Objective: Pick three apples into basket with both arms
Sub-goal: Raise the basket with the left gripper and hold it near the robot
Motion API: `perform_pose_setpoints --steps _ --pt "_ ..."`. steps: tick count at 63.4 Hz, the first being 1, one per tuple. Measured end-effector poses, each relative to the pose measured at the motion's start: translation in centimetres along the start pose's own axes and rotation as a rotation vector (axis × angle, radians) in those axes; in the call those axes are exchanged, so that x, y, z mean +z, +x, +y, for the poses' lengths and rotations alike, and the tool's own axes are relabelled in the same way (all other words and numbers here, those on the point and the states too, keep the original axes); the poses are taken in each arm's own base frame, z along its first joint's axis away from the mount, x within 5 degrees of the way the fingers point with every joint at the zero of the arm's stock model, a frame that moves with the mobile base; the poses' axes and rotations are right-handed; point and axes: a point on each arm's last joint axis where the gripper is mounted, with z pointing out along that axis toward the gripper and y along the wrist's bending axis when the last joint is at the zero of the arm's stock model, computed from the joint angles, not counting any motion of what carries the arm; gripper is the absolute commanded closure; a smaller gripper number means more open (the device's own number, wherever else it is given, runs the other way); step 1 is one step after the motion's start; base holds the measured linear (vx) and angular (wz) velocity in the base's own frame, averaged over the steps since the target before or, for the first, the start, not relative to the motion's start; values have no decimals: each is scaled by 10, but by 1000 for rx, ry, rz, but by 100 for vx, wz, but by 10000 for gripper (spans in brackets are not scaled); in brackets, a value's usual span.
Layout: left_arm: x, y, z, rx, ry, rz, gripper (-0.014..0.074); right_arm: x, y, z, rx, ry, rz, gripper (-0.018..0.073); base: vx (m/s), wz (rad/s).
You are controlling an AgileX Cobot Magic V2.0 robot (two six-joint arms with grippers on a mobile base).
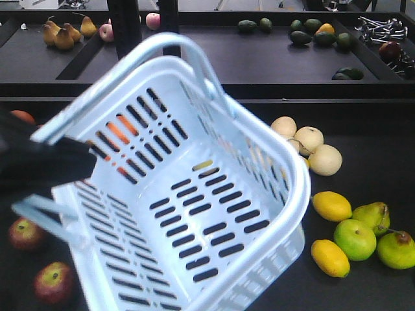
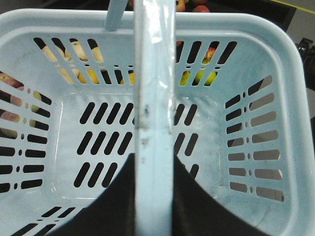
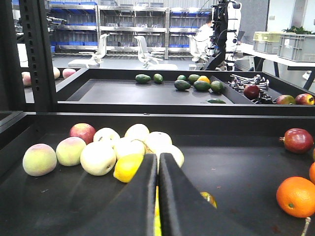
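Note:
The pale bluish-white basket [image 1: 285, 194] hangs tilted above the dark tray and fills most of the front view; its inside is empty. My left gripper [image 2: 153, 158] is shut on the basket's handle [image 2: 153, 88], with a black finger on each side of the bar. The left arm [image 1: 39, 162] shows as a dark blur at the basket's left rim. Two dark red apples [image 1: 26, 233] [image 1: 54, 282] lie on the tray below the basket's left corner. My right gripper [image 3: 157, 157] is shut and holds nothing, low over the tray near a lemon [image 3: 127, 167].
Pale round fruits [image 1: 311, 146], lemons [image 1: 332, 206] and green pears [image 1: 355, 238] lie to the right of the basket. Peaches [image 3: 39, 159], an orange [image 3: 295, 196] and a dark red fruit [image 3: 298, 140] share the tray. The back shelf holds avocados [image 1: 301, 37] and brown pears [image 1: 63, 39].

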Motion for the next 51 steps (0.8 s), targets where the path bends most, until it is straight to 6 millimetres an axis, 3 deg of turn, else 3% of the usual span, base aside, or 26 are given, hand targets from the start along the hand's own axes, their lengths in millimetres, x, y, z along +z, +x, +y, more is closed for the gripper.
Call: perform_pose_setpoints --steps 17,24,33,51 --pt "-4 103 -22 -87 -84 -62 604 0 0 0 0 0 0 564 0 0" --pt "-8 127 -33 -119 -70 -118 604 0 0 0 0 0 0 564 0 0" --pt "-17 140 -43 -115 -68 -196 604 0 0 0 0 0 0 564 0 0" --pt "-28 140 -49 -87 -94 -286 604 0 0 0 0 0 0 564 0 0"
